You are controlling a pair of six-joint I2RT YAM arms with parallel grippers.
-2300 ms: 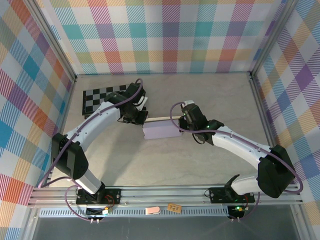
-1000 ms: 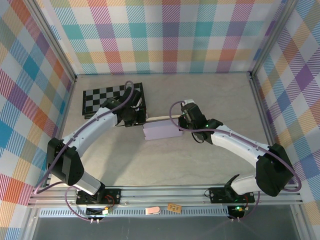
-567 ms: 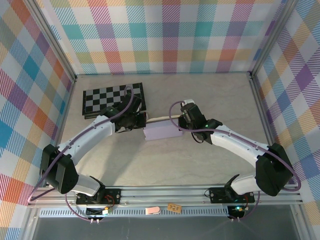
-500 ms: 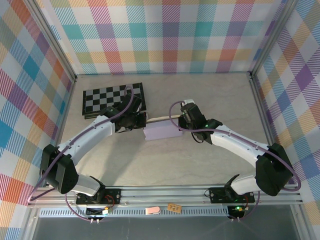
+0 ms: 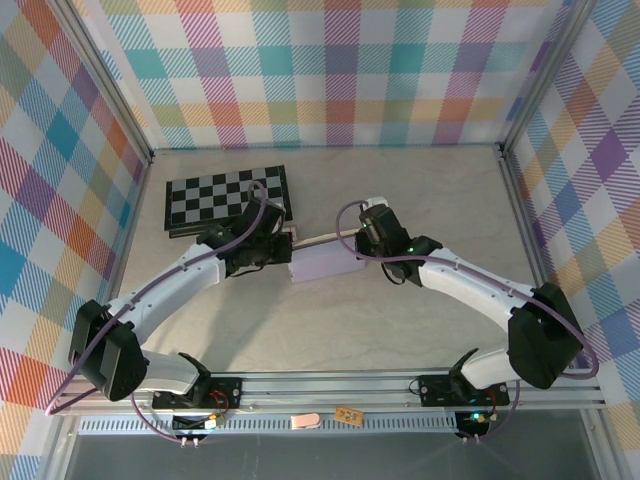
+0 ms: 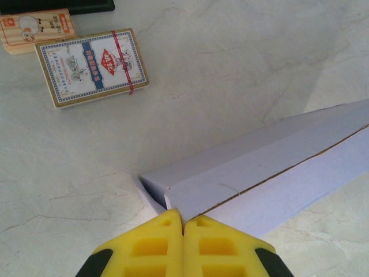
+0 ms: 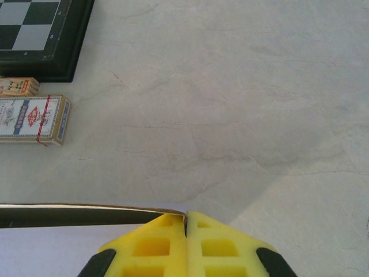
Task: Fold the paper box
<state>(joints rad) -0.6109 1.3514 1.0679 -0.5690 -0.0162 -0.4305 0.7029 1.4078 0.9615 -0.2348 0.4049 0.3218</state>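
The paper box lies mid-table as a lavender, partly folded long shape, with a brown-edged seam along its top in the left wrist view. My left gripper is at its left end, yellow fingers pressed together, their tip touching the corner of the upper flap with nothing between them. My right gripper is at the box's right end. There a thin card edge runs straight into the seam between its closed fingers.
A black-and-white checkerboard lies at the far left of the table. A banded card pack and a small wooden block rest between it and the box. Plaid walls ring the table; bare marble-look surface lies in front and to the right.
My left arm has changed its tilt, its shut gripper staying at the box's left end. The right gripper has held its place.
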